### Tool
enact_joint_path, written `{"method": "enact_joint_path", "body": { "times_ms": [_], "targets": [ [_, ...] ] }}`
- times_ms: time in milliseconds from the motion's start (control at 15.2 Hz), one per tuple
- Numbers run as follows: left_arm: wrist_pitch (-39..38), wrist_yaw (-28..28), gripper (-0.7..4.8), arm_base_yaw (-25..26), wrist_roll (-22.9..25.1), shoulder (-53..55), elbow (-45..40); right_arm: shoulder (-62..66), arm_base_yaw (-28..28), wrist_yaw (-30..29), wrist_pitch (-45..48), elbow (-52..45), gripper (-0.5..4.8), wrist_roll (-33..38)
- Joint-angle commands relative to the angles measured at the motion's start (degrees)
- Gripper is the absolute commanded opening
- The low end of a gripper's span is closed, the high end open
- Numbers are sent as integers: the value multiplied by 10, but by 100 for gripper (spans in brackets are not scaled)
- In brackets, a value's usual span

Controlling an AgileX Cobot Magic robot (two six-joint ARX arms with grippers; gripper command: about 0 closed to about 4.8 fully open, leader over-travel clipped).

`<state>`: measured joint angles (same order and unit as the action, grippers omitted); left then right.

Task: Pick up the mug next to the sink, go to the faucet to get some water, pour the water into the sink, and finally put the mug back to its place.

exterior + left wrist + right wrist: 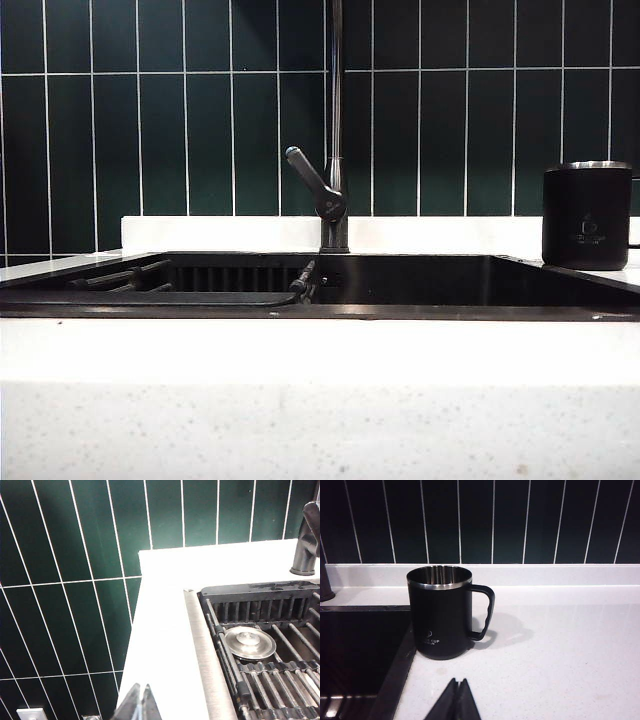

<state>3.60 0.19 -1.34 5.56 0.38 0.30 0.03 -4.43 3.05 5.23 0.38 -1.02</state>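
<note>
mug: black, upright, beside sink | faucet: behind sink, apparently off

I see bright, even light washing the white counter almost blank. My mug throws a soft shadow away from the sink, which stays murky. All views are sharp.

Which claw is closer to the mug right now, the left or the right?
The right claw, shut, sits just short of the mug on the counter. The left claw, also shut, faces the sink's far side, with no mug in its view.
</note>
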Motion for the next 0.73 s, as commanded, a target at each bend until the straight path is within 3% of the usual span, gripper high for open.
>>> {"method": "enact_joint_path", "body": {
  "times_ms": [66, 396, 528, 726],
  "targets": [
    [-29, -1, -6, 0, -2, 0, 1, -2, 0, 11, 11, -3, -8, 2],
    [-37, 1, -5, 0, -3, 0, 1, -2, 1, 14, 6, -3, -9, 27],
    [-26, 1, -6, 0, -53, 0, 2, -2, 1, 43, 9, 0, -9, 53],
    [31, 1, -6, 0, -80, 0, 3, -2, 1, 82, -21, 42, -9, 71]
  ]
}}
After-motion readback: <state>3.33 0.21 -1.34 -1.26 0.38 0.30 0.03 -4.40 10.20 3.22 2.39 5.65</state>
